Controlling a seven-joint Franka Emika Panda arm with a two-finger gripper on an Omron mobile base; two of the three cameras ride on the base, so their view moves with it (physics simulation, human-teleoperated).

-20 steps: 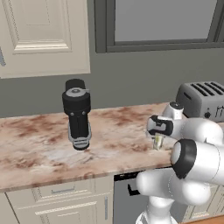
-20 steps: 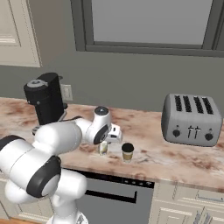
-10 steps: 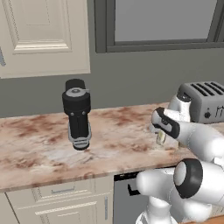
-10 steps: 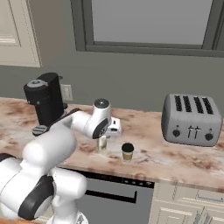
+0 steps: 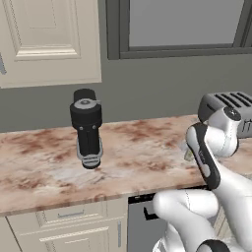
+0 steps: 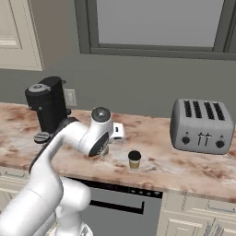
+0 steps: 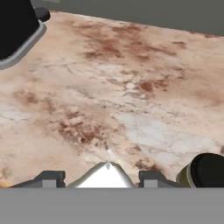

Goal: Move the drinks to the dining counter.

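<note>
Hand view: fingers [image 7: 50,178] tight on carton [image 7: 106,175].

The beige stone worktop with reddish veins [image 5: 44,162] lies bare in a broad stretch between the tall black coffee machine [image 5: 86,128] at nine o'clock and the silver four-slot toaster [image 6: 200,125] at three o'clock. The short tan cup with black lid [image 6: 134,160] stands near the front edge, just beside the arm's wrist.
</note>
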